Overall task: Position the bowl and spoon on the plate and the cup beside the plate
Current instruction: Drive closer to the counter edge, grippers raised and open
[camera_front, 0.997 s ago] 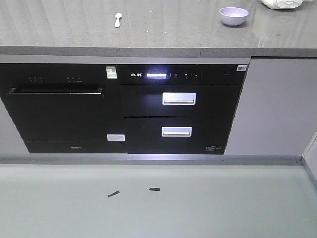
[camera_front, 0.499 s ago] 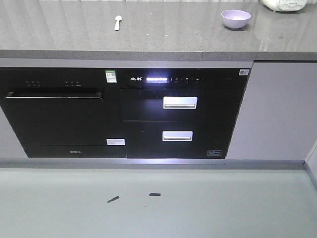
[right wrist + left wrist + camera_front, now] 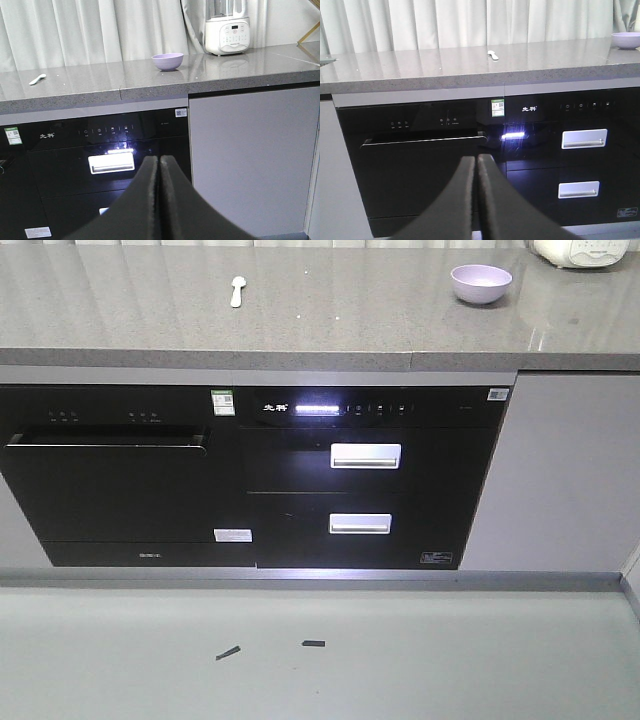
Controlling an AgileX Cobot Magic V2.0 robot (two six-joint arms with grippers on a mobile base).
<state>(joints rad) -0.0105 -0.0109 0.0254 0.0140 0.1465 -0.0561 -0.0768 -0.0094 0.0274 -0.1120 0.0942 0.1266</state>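
On the grey counter (image 3: 330, 335), the spoon (image 3: 237, 290) is laid at left, lengthwise roughly front to back, up and ahead of the left gripper (image 3: 476, 167). The bowl (image 3: 481, 284) is set at right, nearer the right gripper (image 3: 159, 167). Both grippers are pressed together, empty. The plate and cup are not clearly seen. Since a second ago, everything is shown lower in the front view.

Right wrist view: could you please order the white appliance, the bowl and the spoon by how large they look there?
1. White appliance, largest even with its top cut off by the frame.
2. Bowl.
3. Spoon, clearly smallest.
All sit on one countertop, so nearness hardly skews this.
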